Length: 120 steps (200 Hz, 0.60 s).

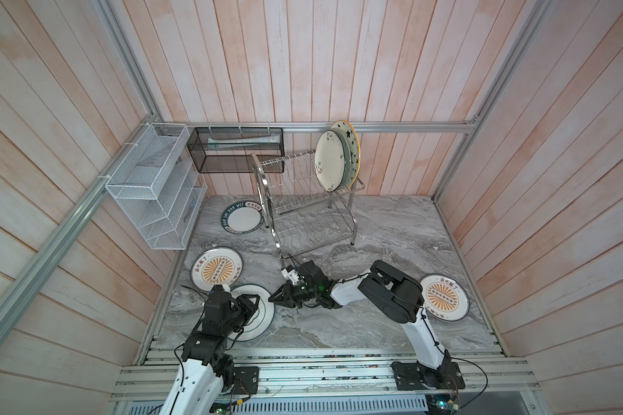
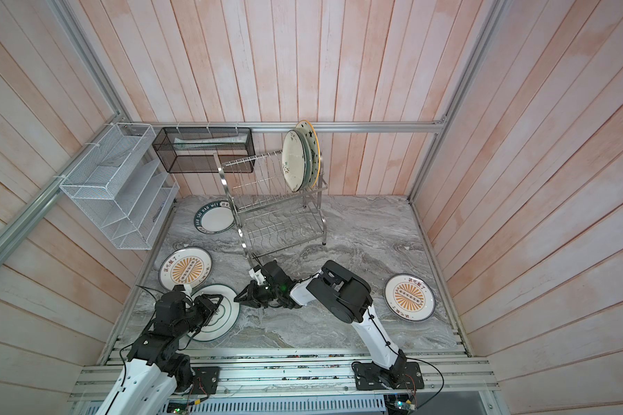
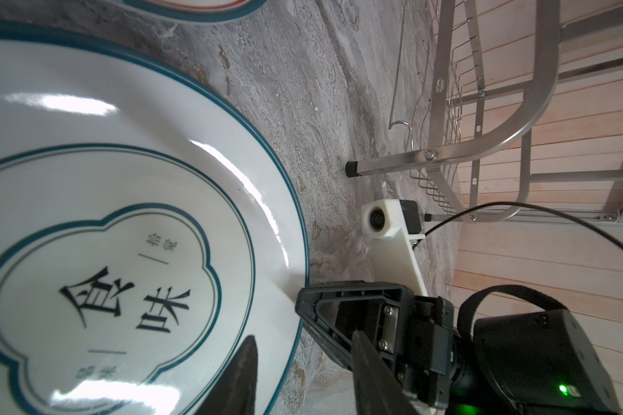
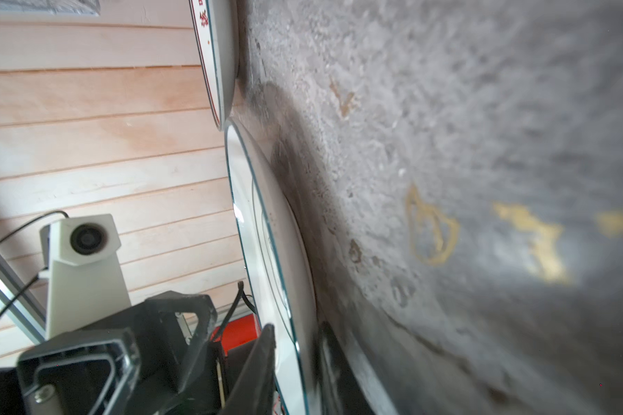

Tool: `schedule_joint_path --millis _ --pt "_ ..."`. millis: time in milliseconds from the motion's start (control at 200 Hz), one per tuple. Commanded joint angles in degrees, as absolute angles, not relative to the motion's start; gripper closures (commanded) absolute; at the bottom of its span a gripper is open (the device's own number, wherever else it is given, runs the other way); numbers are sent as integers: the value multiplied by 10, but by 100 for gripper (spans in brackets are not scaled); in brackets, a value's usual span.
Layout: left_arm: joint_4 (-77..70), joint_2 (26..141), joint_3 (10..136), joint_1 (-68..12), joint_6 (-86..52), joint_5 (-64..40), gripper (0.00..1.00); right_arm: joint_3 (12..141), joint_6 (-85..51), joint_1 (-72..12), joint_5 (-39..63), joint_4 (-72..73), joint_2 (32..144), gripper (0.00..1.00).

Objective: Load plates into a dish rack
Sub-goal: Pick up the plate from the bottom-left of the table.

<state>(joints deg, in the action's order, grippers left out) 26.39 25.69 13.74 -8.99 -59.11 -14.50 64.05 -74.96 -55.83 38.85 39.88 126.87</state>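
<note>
Closing on the teal-rimmed plate (image 1: 263, 327) beneath the spread-open left gripper (image 1: 254, 306), right gripper (image 1: 272, 298) faces four unracked, with a few in the dish rack (image 1: 303, 215) beyond.

a black mesh basket (image 1: 236, 158) hangs from the aluminium rail (image 1: 410, 127) on the plank wall (image 1: 303, 54). beside the basket, a white mesh shelf unit (image 1: 152, 190). below the basket, the grey marbled tabletop (image 1: 392, 230).

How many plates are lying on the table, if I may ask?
4: lettered-rim plate beside the dish rack, left sunburst plate, teal-rimmed plate under the left gripper, right sunburst plate.
</note>
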Motion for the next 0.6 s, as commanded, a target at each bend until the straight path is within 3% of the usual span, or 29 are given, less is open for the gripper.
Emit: schedule_joint_path --millis 0,595 --pt "274 251 151 -87 -577 -139 56 646 -748 -562 385 399 1276 83" --pt "270 246 159 -87 -577 -141 56 583 -739 -555 353 420 1225 92"
